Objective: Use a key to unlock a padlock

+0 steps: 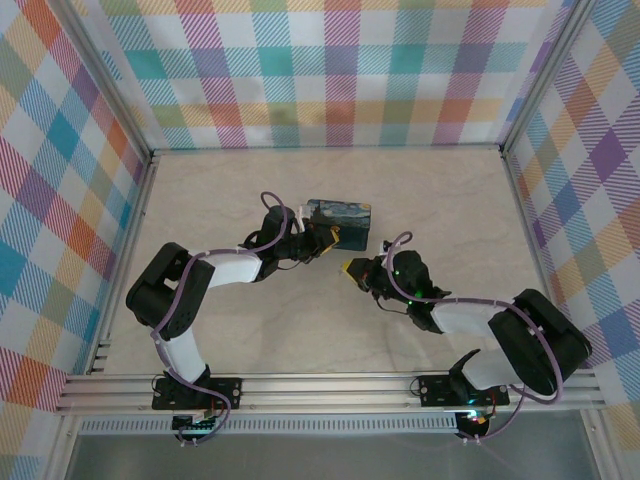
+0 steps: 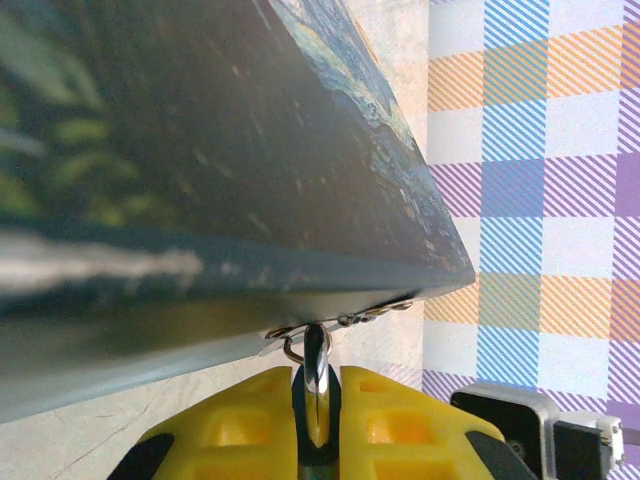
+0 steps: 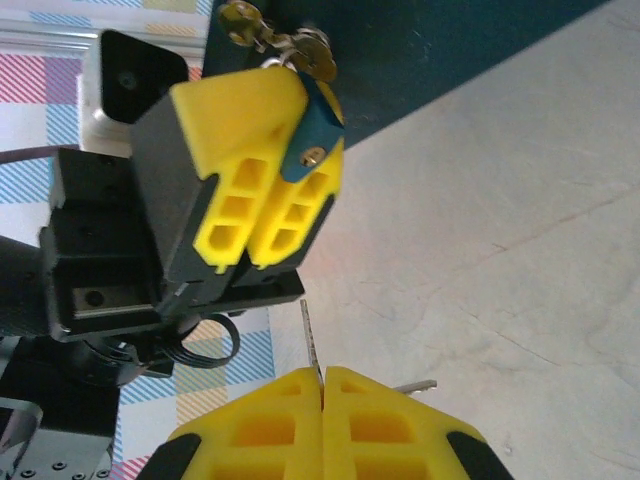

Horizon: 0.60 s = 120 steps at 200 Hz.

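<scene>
One key [image 3: 310, 335], a thin, pale, flat metal sliver, stands upright out of the seam between the two yellow fingers of the right gripper [image 3: 322, 378], which are pressed together on its lower end. The top view puts this near the table's [image 1: 220, 190] centre. A second pale sliver pokes out sideways just beside those fingers; what it is cannot be told. Just beyond the key is one padlock [image 3: 312, 130]. It has a smooth blue body with a small brass-coloured spot on its facing end. It is clamped between the two fingers of the left gripper [image 2: 317, 385], which are blocky yellow plastic with rectangular hollow cells. The padlock's silvery shackle runs up to small metal rings on the edge of one blue painted box [image 1: 340, 215]. The box is a flat-sided oblong with dark swirling artwork, and it sits on the pale marbled table a little toward the far edge from the centre.
</scene>
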{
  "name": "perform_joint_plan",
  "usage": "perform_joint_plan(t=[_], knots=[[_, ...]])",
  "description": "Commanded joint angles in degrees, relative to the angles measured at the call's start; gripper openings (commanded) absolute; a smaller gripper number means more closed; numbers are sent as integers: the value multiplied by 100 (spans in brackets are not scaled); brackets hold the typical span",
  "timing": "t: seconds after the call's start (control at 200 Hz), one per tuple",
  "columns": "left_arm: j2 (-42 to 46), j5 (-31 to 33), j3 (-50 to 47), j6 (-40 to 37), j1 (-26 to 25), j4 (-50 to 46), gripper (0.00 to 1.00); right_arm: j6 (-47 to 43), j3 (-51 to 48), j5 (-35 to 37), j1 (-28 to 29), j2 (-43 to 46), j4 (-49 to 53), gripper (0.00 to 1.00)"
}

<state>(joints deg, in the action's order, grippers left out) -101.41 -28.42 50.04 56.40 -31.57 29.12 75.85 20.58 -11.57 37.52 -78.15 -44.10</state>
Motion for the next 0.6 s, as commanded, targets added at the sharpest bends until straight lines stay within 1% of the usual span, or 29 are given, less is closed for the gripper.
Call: perform_joint_plan(t=[0.0,0.18,0.37,0.47,0.595], knots=[[38,-137,-25,81,37,392,3,-102,142,118,26,163,-216,0],[-24,-157,-29,138,37,457,3,-308,513,82,-15,204,139,0],[-35,-155,-54,169,37,502,3,-322,787,-44,-265,112,278,0],[-28,-155,-51,187,37,518,3,-217,794,-97,-389,-20,192,0],[-9,-158,-49,186,37,534,3,-90,706,-139,-394,-308,-110,0]])
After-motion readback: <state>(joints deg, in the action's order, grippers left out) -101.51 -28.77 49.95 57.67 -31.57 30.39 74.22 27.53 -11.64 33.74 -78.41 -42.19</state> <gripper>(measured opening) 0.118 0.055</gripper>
